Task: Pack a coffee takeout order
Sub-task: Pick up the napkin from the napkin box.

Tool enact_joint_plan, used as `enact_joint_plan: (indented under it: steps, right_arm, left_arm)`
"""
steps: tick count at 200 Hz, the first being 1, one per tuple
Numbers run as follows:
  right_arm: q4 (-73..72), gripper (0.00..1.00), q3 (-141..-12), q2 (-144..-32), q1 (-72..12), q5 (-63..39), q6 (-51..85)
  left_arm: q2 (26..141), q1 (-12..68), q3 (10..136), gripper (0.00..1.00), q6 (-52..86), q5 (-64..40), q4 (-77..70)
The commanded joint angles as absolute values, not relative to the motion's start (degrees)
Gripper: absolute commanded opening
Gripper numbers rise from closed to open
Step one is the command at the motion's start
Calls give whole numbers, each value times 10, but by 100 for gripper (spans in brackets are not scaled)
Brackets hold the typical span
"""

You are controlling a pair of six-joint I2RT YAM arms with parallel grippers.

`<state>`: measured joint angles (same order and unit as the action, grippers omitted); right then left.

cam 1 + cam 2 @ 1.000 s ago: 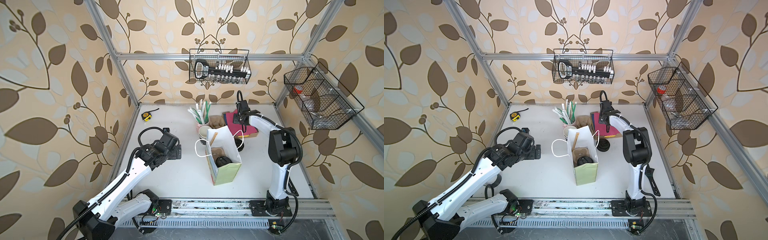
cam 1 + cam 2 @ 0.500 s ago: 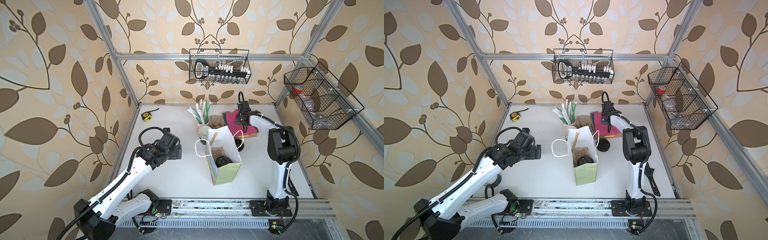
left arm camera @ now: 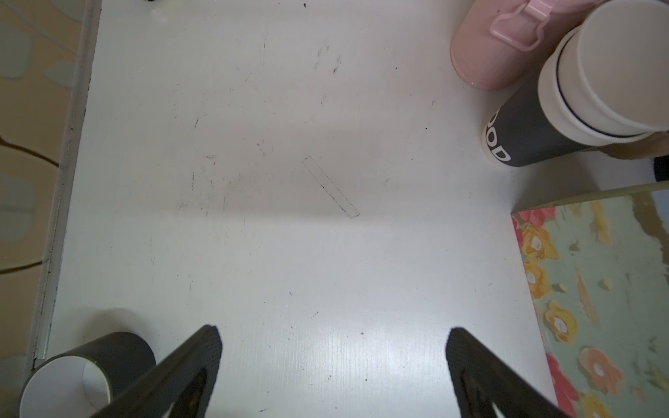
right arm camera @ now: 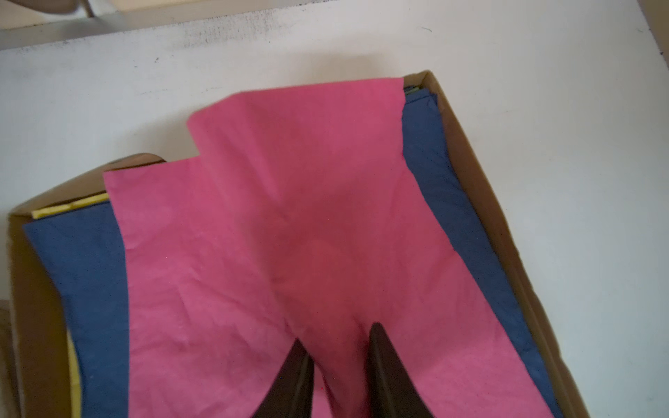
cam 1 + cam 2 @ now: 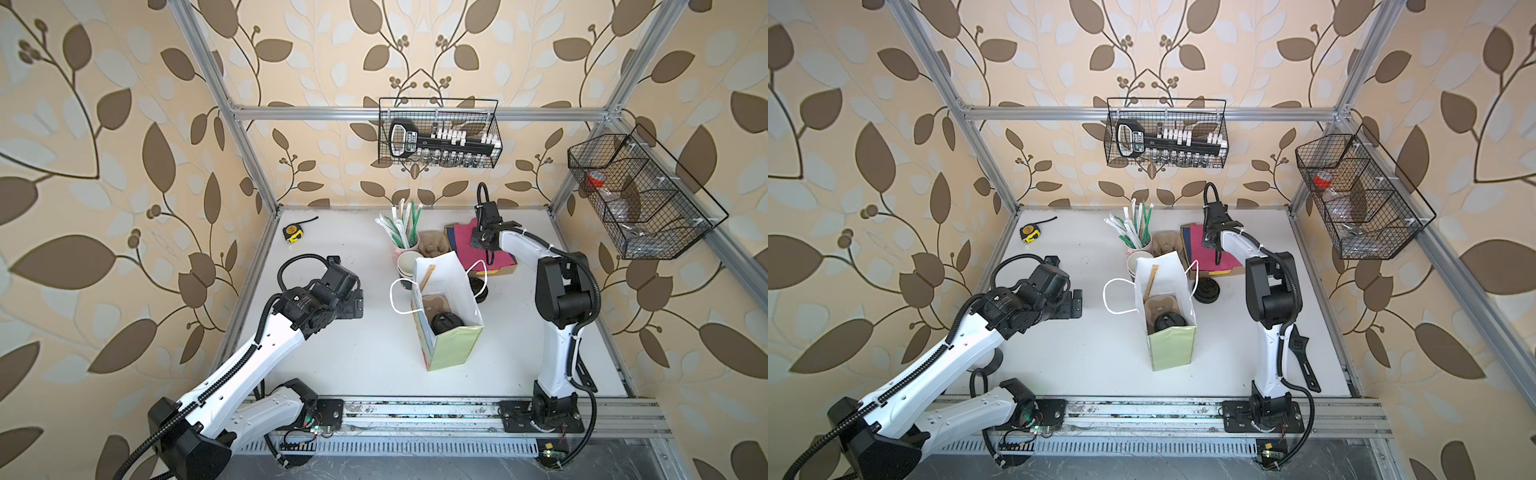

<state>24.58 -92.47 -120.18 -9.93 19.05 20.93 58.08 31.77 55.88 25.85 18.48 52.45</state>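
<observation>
Pink napkin (image 4: 289,217) is lying on the blue napkin (image 4: 90,271) in the far-right tray (image 4: 470,152), and the right gripper (image 4: 337,333) is pinching a raised fold of it. Since the carrier (image 5: 432,301) and cup (image 5: 446,322) are already sitting in the bag (image 5: 453,353), the napkin step is running. Next, I judge, it is needing a lift of one sheet only, while the left gripper (image 3: 333,330) is hanging spread and empty.

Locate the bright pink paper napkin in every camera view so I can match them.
In a top view: the bright pink paper napkin lies just right of picture centre.
In a top view: napkin likewise just right of centre.
Left wrist: not in it.
Right wrist: napkin fills the middle, bunched between the fingers of the right gripper.
Shared landmark: the shallow brown cardboard box beneath it.
</observation>
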Motion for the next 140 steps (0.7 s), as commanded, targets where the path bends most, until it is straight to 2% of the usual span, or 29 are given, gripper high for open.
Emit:
enact_joint_plan:
  steps: [1, 114, 140]
  right_arm:
    - [240, 24, -916, -1204, -94, 190, 217]
    - [222, 0, -882, -1149, -89, 155, 242]
    - [223, 0, -875, -1130, -89, 156, 246]
  left_arm:
    - [581, 311, 557, 99, 259, 196, 523]
    - [579, 309, 556, 99, 259, 194, 523]
    - [575, 308, 556, 99, 259, 195, 523]
